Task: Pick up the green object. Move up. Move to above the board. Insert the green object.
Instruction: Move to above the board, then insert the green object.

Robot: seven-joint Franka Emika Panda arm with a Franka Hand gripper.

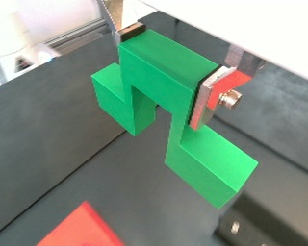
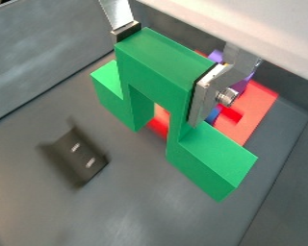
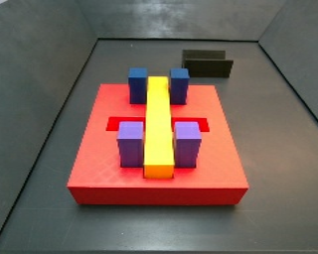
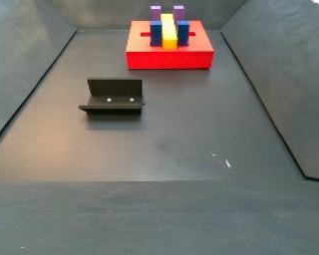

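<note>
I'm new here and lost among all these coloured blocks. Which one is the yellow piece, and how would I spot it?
Find the board, the big red slab on the dark grey floor. Along its middle lies the yellow bar, running between two blue blocks and two purple blocks. It is the only long, thin piece there. The gripper holds the green object.

The pincer [image 2: 162,65] grips the raised middle of the green object [image 2: 169,110], which hangs clear above the grey counter [image 4: 189,129]. In both side views a narrow strip of bare floor shows between the fixture [image 4: 113,98] and the board [image 4: 169,52]. On the board's top the yellow bar [image 3: 158,124], blue blocks [image 3: 139,83] and purple blocks [image 3: 131,144] stand up as obstacles, leaving low red recesses beside them. Sloped tray walls [image 3: 49,119] hem the sides.
</note>
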